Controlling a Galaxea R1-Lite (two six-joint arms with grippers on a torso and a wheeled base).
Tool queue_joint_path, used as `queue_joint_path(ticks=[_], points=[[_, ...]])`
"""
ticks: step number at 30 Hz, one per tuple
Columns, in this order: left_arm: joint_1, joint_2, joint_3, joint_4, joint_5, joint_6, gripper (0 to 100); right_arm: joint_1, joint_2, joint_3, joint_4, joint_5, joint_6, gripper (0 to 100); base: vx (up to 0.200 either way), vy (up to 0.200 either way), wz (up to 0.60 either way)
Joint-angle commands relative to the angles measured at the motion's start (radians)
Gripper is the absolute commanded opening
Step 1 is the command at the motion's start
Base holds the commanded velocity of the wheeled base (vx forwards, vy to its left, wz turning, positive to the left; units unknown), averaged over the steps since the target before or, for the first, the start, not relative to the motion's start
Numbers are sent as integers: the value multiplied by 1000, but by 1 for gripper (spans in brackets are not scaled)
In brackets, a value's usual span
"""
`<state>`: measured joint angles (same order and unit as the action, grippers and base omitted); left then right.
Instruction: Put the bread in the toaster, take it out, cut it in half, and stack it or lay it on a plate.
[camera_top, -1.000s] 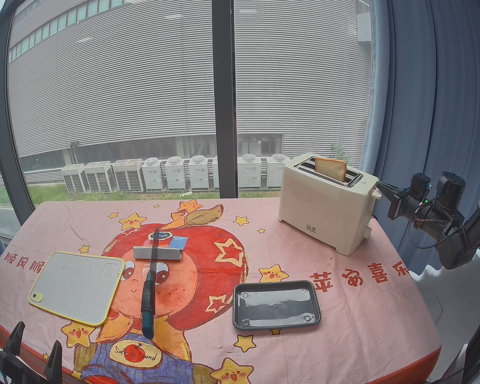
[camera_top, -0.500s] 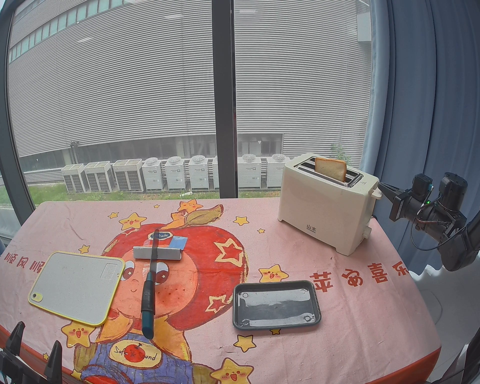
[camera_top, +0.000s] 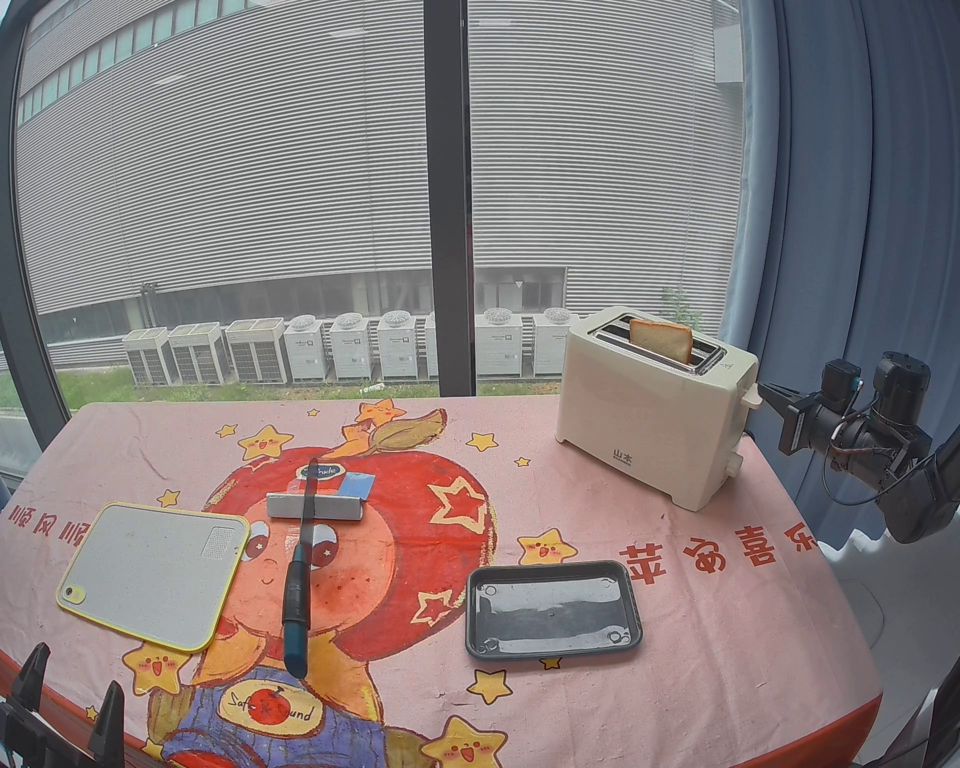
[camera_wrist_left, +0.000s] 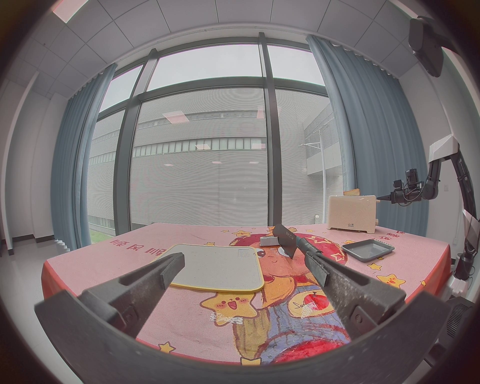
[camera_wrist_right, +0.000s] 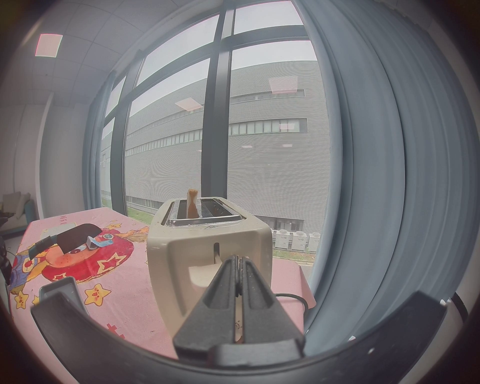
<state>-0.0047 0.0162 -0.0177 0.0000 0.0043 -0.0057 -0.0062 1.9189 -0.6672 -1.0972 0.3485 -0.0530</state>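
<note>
Toasting step. Bread slice (camera_top: 661, 340) stands in the toaster (camera_top: 640, 430) slot. Right gripper (camera_top: 768, 389) is clenched and empty, tip at the lever (camera_top: 751, 395). Next: likely push the lever straight down. Left gripper (camera_wrist_left: 245, 257) is spread, idle.

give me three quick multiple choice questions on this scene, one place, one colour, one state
1. Where is the bread? A on the cutting board; B in the toaster slot; C beside the knife.
2. What colour is the tray? A white; B blue; C black.
3. How is the right pincer? A wide open; B shut, empty; C shut on the bread.
Key: 1 B, the slice stands in the slot; 2 C, it is plainly black; 3 B, its jaws meet with nothing between.
</note>
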Motion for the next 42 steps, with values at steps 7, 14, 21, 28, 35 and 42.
queue_joint_path(ticks=[7, 14, 21, 28, 35, 42], points=[[0, -15, 18, 0, 0, 0, 100, 2, 8, 3, 4, -2, -2, 0, 0, 0, 0], [0, -15, 18, 0, 0, -2, 100, 8, 25, 17, 4, -2, -15, 0, 0, 0, 0], [0, -15, 18, 0, 0, 0, 100, 12, 37, 20, 5, -2, -15, 0, 0, 0, 0], [0, -15, 18, 0, 0, 0, 100, 14, 58, 23, 5, -2, -18, 0, 0, 0, 0], [0, -15, 18, 0, 0, -2, 100, 14, 61, 29, 7, -2, -28, 0, 0, 0, 0], [0, -15, 18, 0, 0, 0, 100, 14, 80, 29, 5, -3, -30, 0, 0, 0, 0]])
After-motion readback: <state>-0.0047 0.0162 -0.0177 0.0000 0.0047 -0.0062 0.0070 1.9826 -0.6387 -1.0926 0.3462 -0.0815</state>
